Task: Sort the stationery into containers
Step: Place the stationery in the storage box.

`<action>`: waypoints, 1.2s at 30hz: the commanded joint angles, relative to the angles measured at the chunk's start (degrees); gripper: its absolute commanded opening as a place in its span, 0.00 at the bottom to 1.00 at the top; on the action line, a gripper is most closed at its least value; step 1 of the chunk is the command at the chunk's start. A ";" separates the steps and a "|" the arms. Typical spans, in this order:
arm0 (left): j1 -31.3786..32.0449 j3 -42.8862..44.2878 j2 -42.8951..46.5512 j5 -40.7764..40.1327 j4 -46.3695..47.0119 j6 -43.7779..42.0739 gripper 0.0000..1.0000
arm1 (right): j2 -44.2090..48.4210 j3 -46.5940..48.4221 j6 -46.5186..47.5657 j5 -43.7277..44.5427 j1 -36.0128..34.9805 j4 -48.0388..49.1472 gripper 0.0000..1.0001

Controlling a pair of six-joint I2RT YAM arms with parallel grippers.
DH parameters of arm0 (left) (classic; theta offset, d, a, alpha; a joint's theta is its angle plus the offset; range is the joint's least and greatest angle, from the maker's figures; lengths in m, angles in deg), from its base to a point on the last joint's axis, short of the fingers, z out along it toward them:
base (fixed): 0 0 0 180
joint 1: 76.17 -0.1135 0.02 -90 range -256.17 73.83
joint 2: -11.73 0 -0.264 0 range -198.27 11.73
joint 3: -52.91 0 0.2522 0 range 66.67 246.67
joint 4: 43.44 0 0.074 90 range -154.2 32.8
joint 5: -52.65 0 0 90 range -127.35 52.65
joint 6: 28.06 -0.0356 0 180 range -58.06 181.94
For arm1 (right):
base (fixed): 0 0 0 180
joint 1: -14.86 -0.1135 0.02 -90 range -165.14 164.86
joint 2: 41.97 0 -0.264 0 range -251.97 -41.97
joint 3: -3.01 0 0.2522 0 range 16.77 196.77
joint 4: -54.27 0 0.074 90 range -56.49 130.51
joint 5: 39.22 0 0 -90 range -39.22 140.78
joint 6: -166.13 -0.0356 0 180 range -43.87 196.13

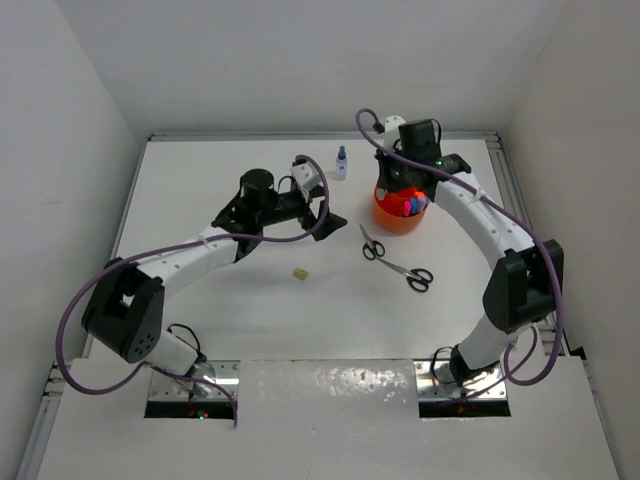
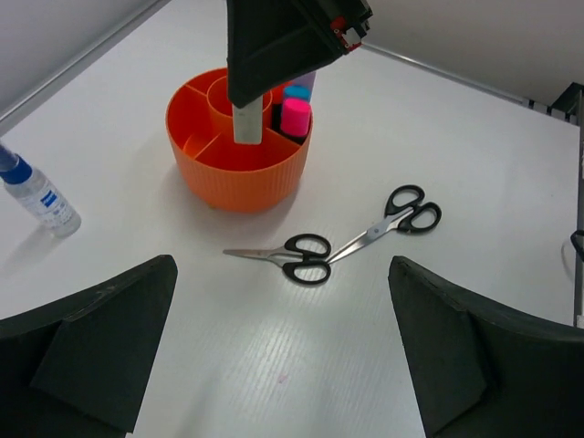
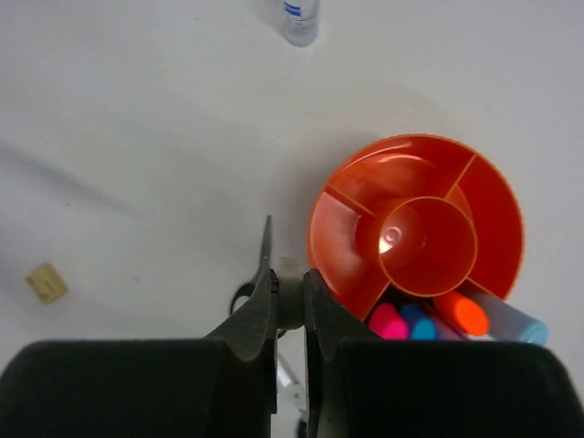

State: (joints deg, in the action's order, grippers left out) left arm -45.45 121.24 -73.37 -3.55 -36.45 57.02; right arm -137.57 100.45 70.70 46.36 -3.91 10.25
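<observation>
The white bench (image 1: 200, 200) carries everything. The left arm (image 1: 190, 255) reaches in toward the middle. Its jaws stand wide and hold nothing, above bare bench left of the scissors. The right arm (image 1: 490, 225) bends over the tub (image 2: 239, 182), and its jaws are pinched narrow on a pale grey stick (image 2: 245, 123).

The tub is round and orange, with a central cup and divided compartments around it. It sits toward the far right of the bench.

Two black-handled scissors lie flat just on the near side of the tub. One pair (image 2: 283, 257) touches the other (image 2: 392, 219), whose blade tips meet the first pair's handles.

A bottle (image 2: 38, 196) with a blue cap stands upright to the left of the tub, apart from it.

Four markers stand together in one outer compartment, caps up: pink (image 3: 387, 321), blue (image 3: 415, 321), orange (image 3: 464, 313) and a lilac one (image 3: 516, 319).

The grey stick hangs upright from the right jaws at the tub. Which compartment it is over I cannot tell.

A small beige eraser (image 1: 298, 272) lies alone on the bench, well apart from the tub and left of the scissors.
</observation>
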 commanded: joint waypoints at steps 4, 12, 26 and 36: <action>-1.01 -1.65 4.41 -2.77 -5.01 -3.59 1.00 | -0.03 -4.31 9.03 6.10 0.22 12.06 0.00; -1.36 -3.41 4.68 -2.60 -6.96 -4.21 1.00 | -2.58 -8.70 10.97 7.41 0.04 16.54 0.00; -1.45 -6.23 6.36 -15.51 -24.26 -7.56 1.00 | -1.44 -11.79 9.12 7.59 -0.92 17.78 0.48; -0.84 -3.15 0.91 -24.75 -34.81 -6.06 0.81 | 3.47 -10.64 7.54 9.60 -4.08 15.93 0.64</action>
State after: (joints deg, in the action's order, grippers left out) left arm -46.28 115.23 -71.16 -26.12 -68.64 51.27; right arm -139.03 88.29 79.33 54.36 -6.64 24.96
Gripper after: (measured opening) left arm 0.819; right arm 0.637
